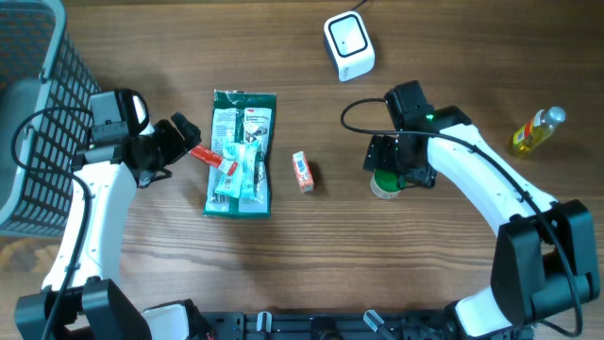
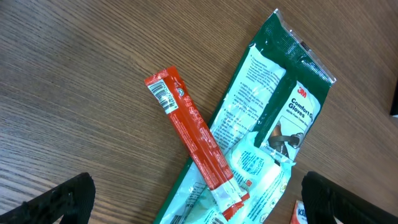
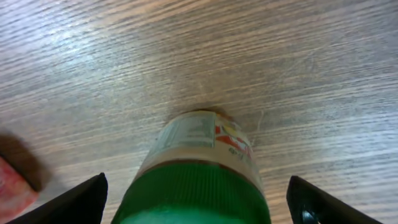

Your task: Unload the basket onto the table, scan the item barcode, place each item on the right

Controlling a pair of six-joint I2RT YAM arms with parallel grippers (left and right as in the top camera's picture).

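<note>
Far left, a dark wire basket (image 1: 33, 113) is parked at the edge of the bench (image 1: 142, 38). Just right of it, the left hand (image 1: 182, 135) is held with its fingers spread wide and nothing pinched between them, right at the left edge of a little pile.

That pile is made up of a green glove pack (image 1: 242, 142) lying flat, with a red stick packet (image 2: 193, 143) laid diagonally over it. In the left wrist view the packet's barcode end is seen sticking out onto bare wood, face up, while its other end rests on the glove pack. A small red-and-white box (image 1: 302, 171) is found just right of the pack, not touching it.

Further right and up at the back of the bench, the white scanner (image 1: 348, 45) is set on its own, well apart from everything else.

Then there's the jar with the green lid (image 1: 383, 185), which is stood on the bench right of the little box. It's straddled by the right hand (image 1: 389, 175): the fingers are spread to either side of the lid and look clear of it, so nothing is actually gripped. A label can be seen below the lid in the right wrist view, but no barcode can be made out on it.

Far right, a yellow bottle (image 1: 536, 131) is stood upright, well apart from the jar.
</note>
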